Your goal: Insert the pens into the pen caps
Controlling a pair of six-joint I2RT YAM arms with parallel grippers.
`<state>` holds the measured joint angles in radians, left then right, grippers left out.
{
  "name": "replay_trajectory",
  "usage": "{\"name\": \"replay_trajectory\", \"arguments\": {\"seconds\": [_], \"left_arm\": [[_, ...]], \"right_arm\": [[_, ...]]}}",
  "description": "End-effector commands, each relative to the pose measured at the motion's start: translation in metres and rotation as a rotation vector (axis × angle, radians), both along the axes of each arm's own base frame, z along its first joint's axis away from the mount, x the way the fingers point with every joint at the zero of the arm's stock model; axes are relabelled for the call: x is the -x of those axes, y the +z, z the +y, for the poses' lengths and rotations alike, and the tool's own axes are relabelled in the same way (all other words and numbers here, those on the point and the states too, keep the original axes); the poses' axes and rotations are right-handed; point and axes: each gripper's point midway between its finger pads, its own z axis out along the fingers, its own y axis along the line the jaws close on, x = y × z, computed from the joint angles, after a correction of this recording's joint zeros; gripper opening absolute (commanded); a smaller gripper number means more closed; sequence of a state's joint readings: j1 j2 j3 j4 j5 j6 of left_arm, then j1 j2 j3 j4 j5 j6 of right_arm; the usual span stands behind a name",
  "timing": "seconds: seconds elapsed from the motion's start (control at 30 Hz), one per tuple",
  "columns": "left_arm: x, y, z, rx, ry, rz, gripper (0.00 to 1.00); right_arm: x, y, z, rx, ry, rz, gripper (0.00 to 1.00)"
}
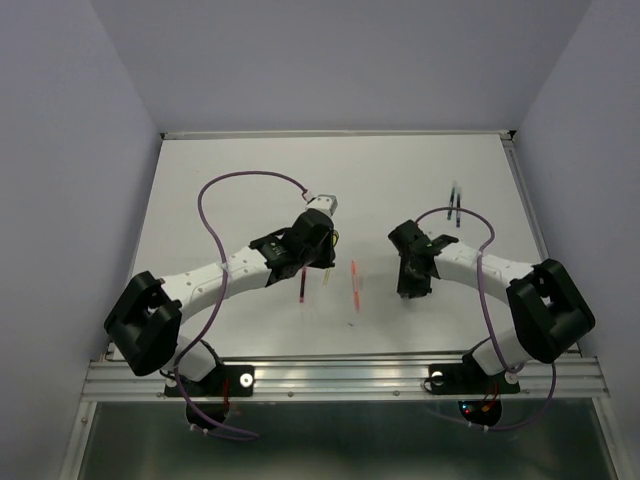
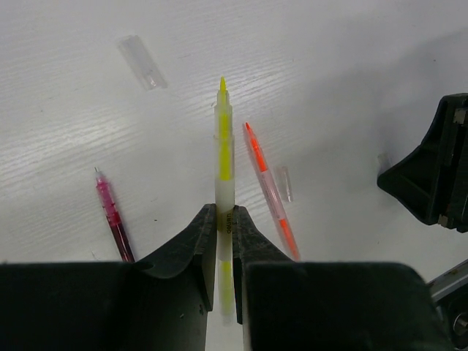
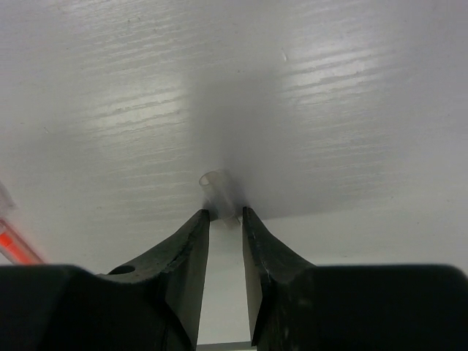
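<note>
The white surface fills most of the top view. My left arm reaches in from the lower left and my right arm from the lower right.

My left end effector is clenched on the yellow pen. In the left wrist view the pen stands up the middle of the frame, with its tip pointing away from me.

My right end effector hangs low over the surface with its jaws drawn narrow. A pen cap sits at its tips, with a finger on either side of the cap's near end and its open mouth facing away. I cannot tell whether the fingers are actually pinching it.

In the left wrist view the orange-red pen lies on the surface just right of the yellow pen. The maroon pen lies at the lower left, well apart from both. In the top view a dark blue pen lies in the upper right, too small to describe further.

A second cap, pale and translucent, lies on its side in the upper left of the left wrist view. A third cap, smaller in the frame, lies just beside the orange-red pen on its right.
</note>
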<state>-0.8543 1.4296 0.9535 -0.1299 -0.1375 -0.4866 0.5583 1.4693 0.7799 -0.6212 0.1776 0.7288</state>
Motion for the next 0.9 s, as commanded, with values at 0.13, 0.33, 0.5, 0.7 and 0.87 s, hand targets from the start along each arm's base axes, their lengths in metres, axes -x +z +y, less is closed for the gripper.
{"name": "replay_trajectory", "arguments": {"seconds": [0.13, 0.33, 0.5, 0.7, 0.87], "left_arm": [[-0.003, 0.0, -0.001, 0.0, -0.012, -0.019, 0.0], [-0.004, 0.001, 0.0, -0.005, -0.009, -0.02, 0.0], [-0.005, 0.002, -0.001, -0.006, -0.013, -0.024, 0.0], [-0.004, 0.015, -0.002, 0.027, -0.028, -0.037, 0.0], [0.008, 0.043, -0.017, 0.154, -0.163, 0.006, 0.0]], "right_arm": [[-0.014, -0.017, -0.004, 0.094, 0.133, -0.003, 0.31], [-0.008, -0.019, 0.012, 0.022, 0.251, 0.032, 0.14], [-0.009, -0.001, 0.047, -0.156, 0.427, -0.012, 0.05], [-0.077, 0.064, 0.073, -0.114, 0.724, -0.379, 0.01], [-0.12, 0.147, 0.087, 0.114, 1.168, -0.852, 0.04]]}}
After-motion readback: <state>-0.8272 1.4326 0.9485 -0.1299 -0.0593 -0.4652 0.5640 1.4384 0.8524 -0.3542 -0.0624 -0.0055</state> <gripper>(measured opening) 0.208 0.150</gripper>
